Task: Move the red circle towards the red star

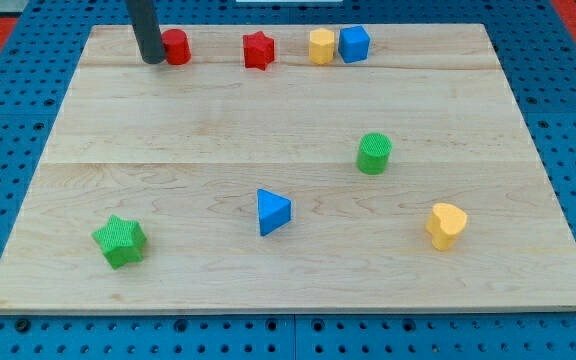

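My tip (153,60) touches the left side of the red circle (176,47) near the desk's (268,120) top edge, the red star (258,50) apart to its right; the rod carries no jaws, so none show.

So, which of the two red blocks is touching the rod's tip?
The red circle, at the view's top left: my tip sits against its left side. The red star stands apart, further right.
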Controlling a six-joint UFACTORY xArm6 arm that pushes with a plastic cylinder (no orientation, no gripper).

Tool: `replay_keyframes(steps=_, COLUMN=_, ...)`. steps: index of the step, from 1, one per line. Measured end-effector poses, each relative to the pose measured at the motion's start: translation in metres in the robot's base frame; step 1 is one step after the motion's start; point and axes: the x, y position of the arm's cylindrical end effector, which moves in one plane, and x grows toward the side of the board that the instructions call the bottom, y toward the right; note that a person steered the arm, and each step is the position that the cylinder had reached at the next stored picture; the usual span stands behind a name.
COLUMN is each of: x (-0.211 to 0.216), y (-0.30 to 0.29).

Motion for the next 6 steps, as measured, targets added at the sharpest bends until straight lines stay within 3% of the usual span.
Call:
replay_keyframes(steps=1, x=-0.043, y=0.01)
replay_keyframes(steps=2, x=-0.054, y=0.01)
replay_keyframes(steps=4, x=-0.054, y=0.028)
replay_keyframes(steps=6, x=-0.034, y=0.082)
